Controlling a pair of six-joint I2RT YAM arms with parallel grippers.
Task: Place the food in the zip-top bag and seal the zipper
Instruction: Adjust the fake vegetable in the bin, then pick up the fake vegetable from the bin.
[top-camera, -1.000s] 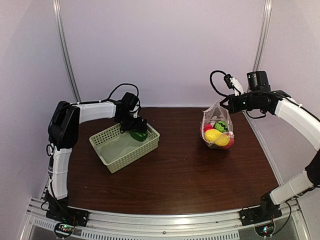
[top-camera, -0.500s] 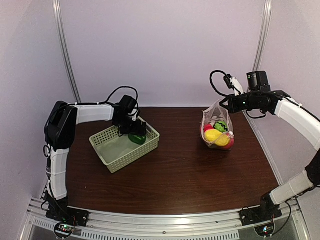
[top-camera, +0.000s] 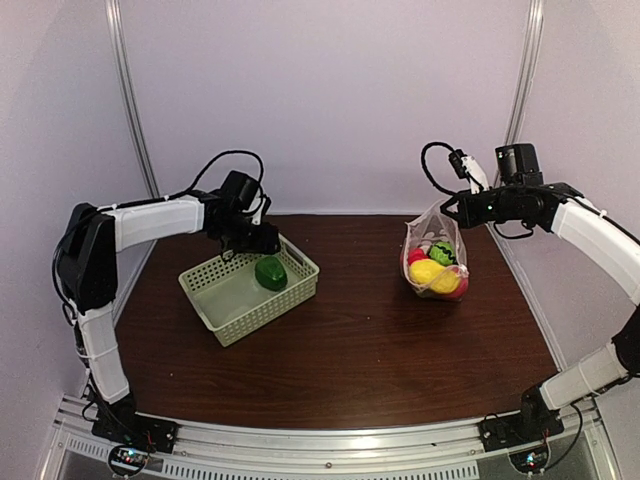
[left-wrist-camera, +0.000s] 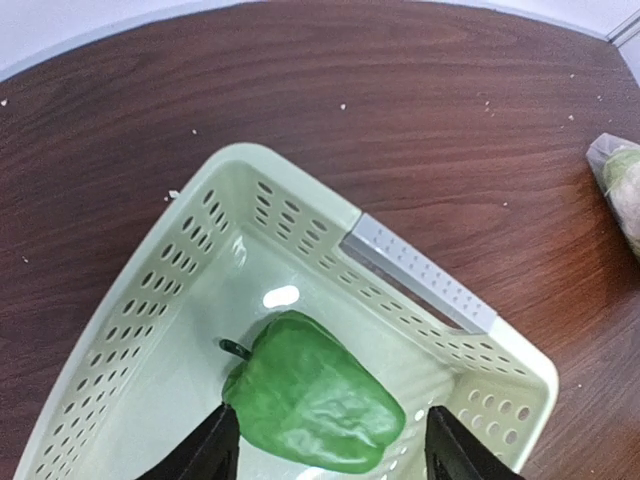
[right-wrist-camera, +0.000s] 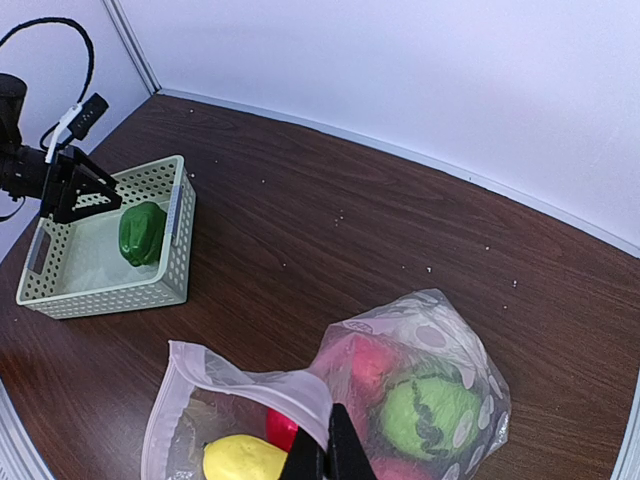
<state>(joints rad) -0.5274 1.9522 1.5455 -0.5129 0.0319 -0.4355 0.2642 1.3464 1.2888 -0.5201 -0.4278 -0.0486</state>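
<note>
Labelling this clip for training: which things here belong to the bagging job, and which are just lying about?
Job: green pepper under the open left hand; dotted bag, held at its mouth by the right hand; food inside it.
Lying about: pale green basket; white specks on the table.

Claw (right-wrist-camera: 322, 456) pinching zip-top bag (right-wrist-camera: 436, 322) rim, green pepper (right-wrist-camera: 142, 232) in basket (right-wrist-camera: 118, 297)
</note>
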